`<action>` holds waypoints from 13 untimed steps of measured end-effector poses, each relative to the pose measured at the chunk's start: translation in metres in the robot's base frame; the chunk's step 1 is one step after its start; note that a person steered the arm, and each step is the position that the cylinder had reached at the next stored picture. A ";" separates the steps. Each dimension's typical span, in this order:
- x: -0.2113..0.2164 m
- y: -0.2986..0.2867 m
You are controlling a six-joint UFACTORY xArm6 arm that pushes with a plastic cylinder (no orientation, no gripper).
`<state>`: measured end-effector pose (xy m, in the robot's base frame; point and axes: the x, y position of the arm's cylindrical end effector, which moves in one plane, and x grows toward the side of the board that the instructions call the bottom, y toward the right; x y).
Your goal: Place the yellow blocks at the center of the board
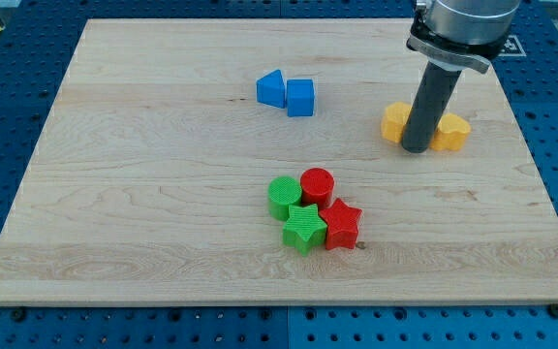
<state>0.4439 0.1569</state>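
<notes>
Two yellow blocks lie at the view's right, in the upper half of the wooden board (163,194). One yellow block (395,122) shows just left of my rod, its shape partly hidden. The other, a yellow heart-like block (450,132), shows just right of the rod. My tip (417,148) rests on the board between them, at their near side, touching or almost touching both. The rod hides their inner edges.
A blue triangular block (271,88) and a blue cube (300,98) sit together above the middle. A cluster lies below the middle: a green round block (283,196), a red cylinder (317,184), a green star (303,227), a red star (340,223).
</notes>
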 end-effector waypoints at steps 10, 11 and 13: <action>-0.031 -0.142; -0.035 -0.176; -0.036 -0.094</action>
<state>0.4077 0.0632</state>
